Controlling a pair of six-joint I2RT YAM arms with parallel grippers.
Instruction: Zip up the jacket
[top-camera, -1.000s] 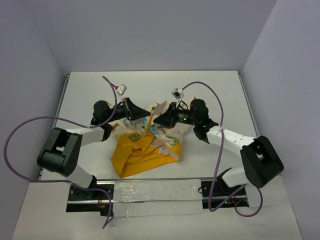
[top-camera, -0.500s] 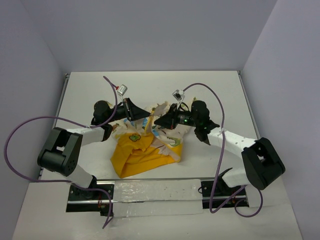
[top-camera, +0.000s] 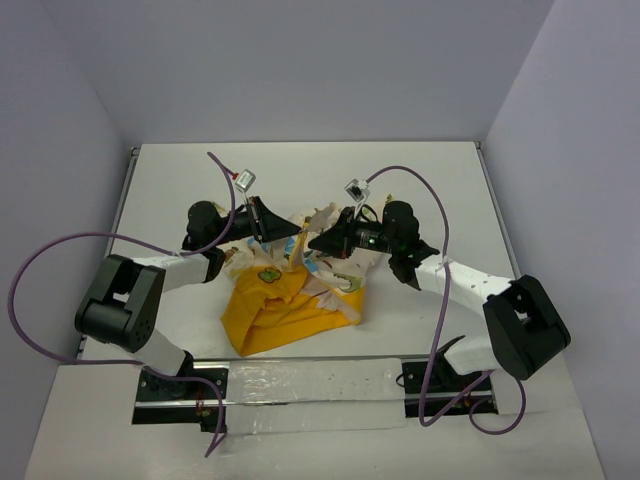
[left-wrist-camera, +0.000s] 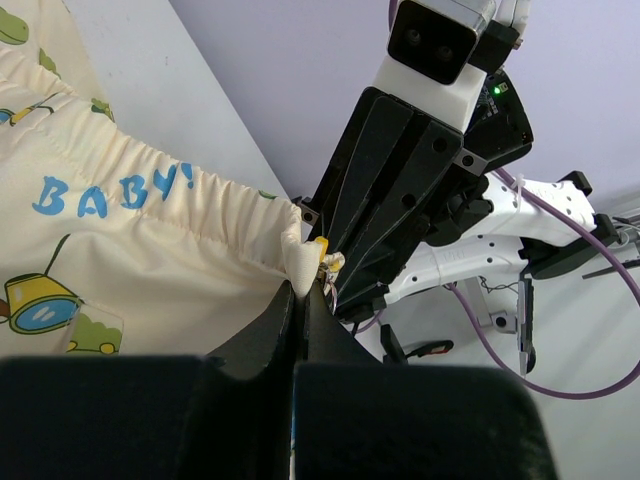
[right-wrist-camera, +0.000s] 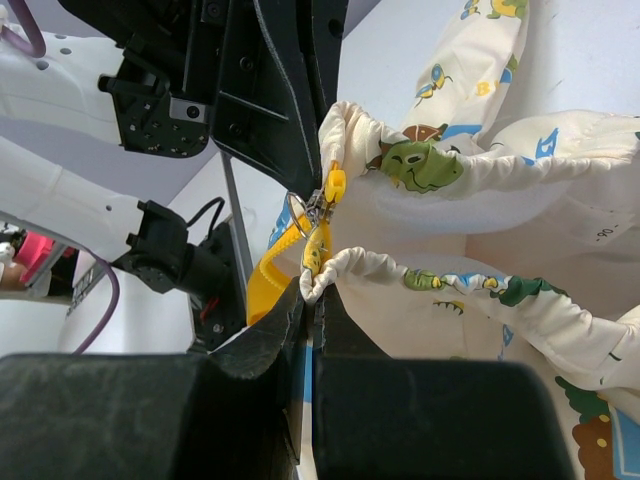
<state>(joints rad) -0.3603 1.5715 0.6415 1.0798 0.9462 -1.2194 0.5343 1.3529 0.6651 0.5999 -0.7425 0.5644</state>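
Top external: fixed high at the near side, looks steeply down across whole bench (top-camera: 420, 170). Wrist cameras: very close, facing each other; both share the pinched jacket (left-wrist-camera: 150, 230) hem mid-frame.

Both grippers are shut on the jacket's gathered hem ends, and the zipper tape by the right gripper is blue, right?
Not blue: the zipper tape is yellow, as the right wrist view shows. The left gripper and right gripper are indeed each shut on a gathered hem end of the jacket.

jacket (left-wrist-camera: 150, 240): soft matt printed cloth | left claw (left-wrist-camera: 300, 300): matt black plastic | table (top-camera: 420, 180): smooth matt
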